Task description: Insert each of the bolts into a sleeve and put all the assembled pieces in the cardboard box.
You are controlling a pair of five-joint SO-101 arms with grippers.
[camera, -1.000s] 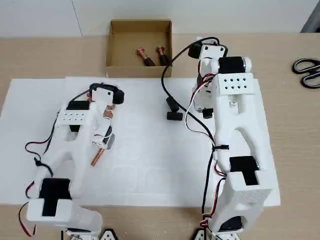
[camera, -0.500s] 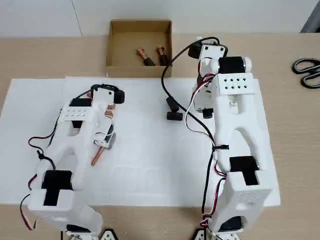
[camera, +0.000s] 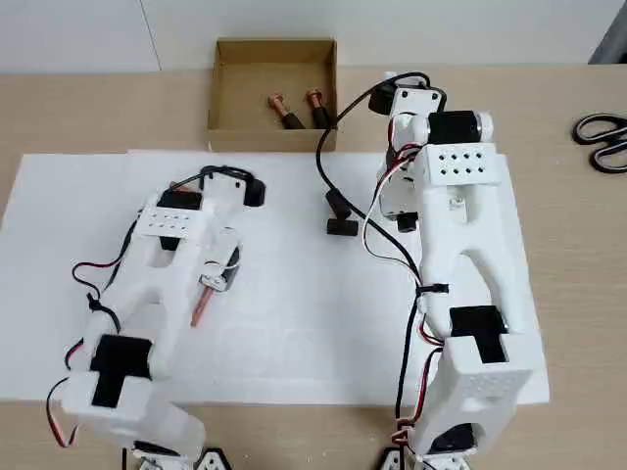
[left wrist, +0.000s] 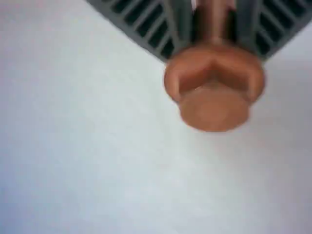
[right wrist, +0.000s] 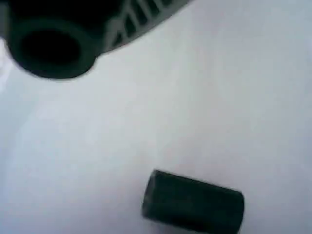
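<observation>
White sheet (camera: 294, 333), left fingers (left wrist: 141, 29) clamp copper bolt (left wrist: 214, 92); right fingers (right wrist: 136, 19) clamp black sleeve (right wrist: 46, 46)

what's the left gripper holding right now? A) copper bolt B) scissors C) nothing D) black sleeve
A: the left wrist view shows a copper bolt clamped in the left gripper, with its head sticking out over the white sheet.

Both arms extend forward, left gripper (camera: 219, 277) clamped on a bolt (left wrist: 214, 92), right gripper (camera: 401, 216) on a sleeve (right wrist: 46, 46).
</observation>
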